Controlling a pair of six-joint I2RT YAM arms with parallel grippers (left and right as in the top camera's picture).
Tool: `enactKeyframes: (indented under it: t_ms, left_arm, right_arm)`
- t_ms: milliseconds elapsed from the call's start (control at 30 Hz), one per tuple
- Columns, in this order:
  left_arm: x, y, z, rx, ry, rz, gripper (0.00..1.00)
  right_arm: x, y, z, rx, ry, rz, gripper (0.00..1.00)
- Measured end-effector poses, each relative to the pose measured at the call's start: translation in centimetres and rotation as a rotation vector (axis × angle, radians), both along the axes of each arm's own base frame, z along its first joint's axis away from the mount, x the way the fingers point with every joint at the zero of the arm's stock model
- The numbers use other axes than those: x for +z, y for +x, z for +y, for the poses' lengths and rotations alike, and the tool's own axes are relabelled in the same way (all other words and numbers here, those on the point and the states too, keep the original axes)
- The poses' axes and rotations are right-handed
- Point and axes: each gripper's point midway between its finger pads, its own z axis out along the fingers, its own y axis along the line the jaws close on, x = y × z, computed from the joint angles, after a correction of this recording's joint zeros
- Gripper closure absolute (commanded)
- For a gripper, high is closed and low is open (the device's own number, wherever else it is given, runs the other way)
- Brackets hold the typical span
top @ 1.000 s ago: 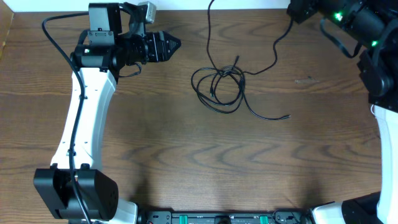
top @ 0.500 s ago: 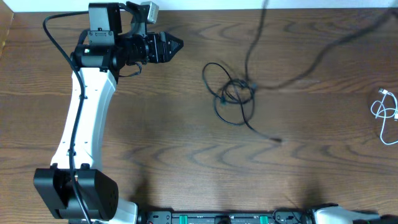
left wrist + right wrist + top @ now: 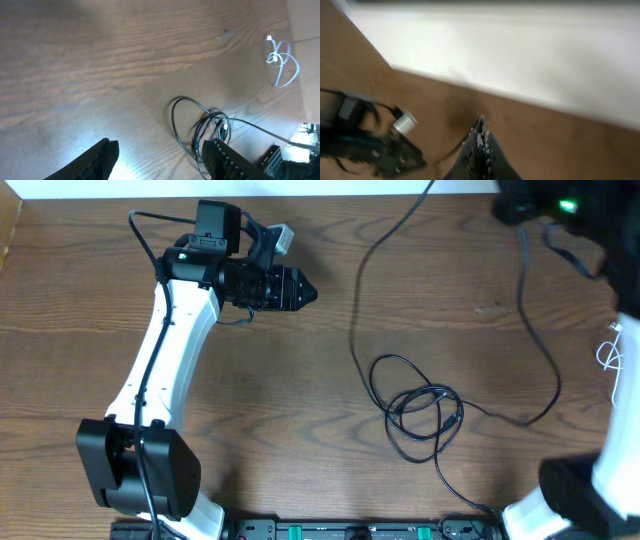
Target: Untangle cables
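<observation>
A loose tangle of thin black cables (image 3: 420, 416) lies on the wooden table (image 3: 250, 430), right of centre. One black strand (image 3: 358, 300) rises from it to the top edge. Another strand (image 3: 552, 370) loops off to the right. My left gripper (image 3: 305, 290) is open and empty, up and to the left of the tangle. In the left wrist view the tangle (image 3: 202, 127) lies just beyond its open jaws (image 3: 162, 155). My right gripper (image 3: 481, 129) is shut, with a thin black strand trailing from its tips. A small white cable (image 3: 610, 352) lies at the right edge.
The right arm's dark body (image 3: 545, 205) hangs over the far right corner. The white cable also shows in the left wrist view (image 3: 281, 60), coiled near the table's edge. A black and green rail (image 3: 350, 530) runs along the front edge.
The tangle has slid from the upper middle of the table down and to the right, with a strand lifted toward the top. The left arm has swung right. The right arm has moved.
</observation>
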Motion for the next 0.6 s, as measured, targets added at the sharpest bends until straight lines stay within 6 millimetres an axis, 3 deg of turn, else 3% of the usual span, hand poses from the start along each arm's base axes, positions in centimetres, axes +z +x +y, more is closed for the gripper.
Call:
enactKeyframes:
  t_ms: [133,267,400,500,600]
  left_arm:
    - [-0.3,-0.1,0.5,0.017,0.017,0.018,0.41]
    - [-1.3,-1.8,0.8,0.021,0.049,0.102,0.41]
    - [-2.0,-4.5,0.5,-0.001,0.074,0.219,0.41]
    - [-2.6,-6.5,-1.1,-0.056,0.092,0.268,0.47]
    - [-4.3,-8.4,-3.2,-0.107,0.107,0.306,0.48]
  right_arm:
    - [-8.0,4.2,-0.2,-0.028,-0.043,0.226,0.99]
    - [-13.3,7.4,-1.7,-0.081,-0.058,0.352,0.99]
    - [-18.4,10.2,-4.7,-0.161,-0.053,0.466,0.99]
    - [-21.4,11.4,-6.8,-0.204,-0.049,0.532,0.99]
    - [-22.3,11.6,-6.7,-0.203,-0.052,0.550,0.99]
